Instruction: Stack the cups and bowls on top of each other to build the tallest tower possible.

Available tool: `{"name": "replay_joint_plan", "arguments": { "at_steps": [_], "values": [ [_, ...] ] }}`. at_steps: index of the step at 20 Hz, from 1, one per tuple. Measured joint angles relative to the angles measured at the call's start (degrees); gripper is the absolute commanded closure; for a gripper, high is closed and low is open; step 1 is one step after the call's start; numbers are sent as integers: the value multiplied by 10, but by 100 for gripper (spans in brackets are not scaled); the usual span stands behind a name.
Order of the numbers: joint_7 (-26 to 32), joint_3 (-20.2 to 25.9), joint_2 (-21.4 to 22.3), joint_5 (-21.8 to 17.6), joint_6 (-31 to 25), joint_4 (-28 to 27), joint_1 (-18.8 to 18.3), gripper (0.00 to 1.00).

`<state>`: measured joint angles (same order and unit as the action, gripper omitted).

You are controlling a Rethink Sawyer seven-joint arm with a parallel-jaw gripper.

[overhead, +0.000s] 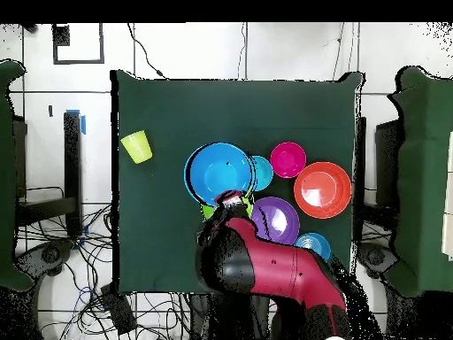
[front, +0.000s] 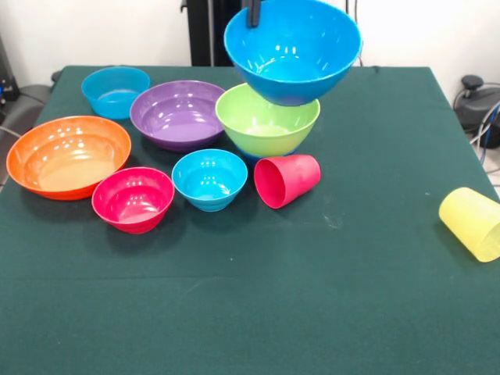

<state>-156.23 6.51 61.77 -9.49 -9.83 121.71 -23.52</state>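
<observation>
One big, glossy bright-blue plastic bowl (front: 293,48) hangs in the air, tilted, lifted by its far rim where the pincer (front: 255,13) clamps down on the wall. That edge grip explains the tilt: held by one side only, the bowl's weight tips it, mouth turned toward the front camera. It hovers right above the lime-green plastic bowl (front: 267,119), which sits upright in another blue bowl, so the blue one looks lined up to be lowered into or onto it as the next layer of the tower. From overhead the blue bowl covers nearly all of the green, confirming the alignment.

Moving outward, the wide purple bowl (front: 178,114) sits just beside the green one, with a small light-blue bowl (front: 116,91) behind it. In front stand a small cyan bowl (front: 209,179), a pink-red bowl (front: 133,199) and the large orange bowl (front: 69,156), all upright and waiting. The red-pink plastic tumbler (front: 287,180) lies on its side close to the green bowl, mouth facing the camera. The translucent yellow tumbler (front: 472,223) lies tipped over too, well apart at the edge, probably the last piece to crown the stack.

Risk, I'd judge: a tilted release could leave the blue bowl seated crooked.
</observation>
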Motion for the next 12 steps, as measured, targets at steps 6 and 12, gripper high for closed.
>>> {"name": "replay_joint_plan", "arguments": {
  "at_steps": [6, 12],
  "values": [
    [1, 101, 17, 2, -30, 16, -108, 100],
    [1, 165, 28, 1, -50, 17, -165, 100]
  ]
}}
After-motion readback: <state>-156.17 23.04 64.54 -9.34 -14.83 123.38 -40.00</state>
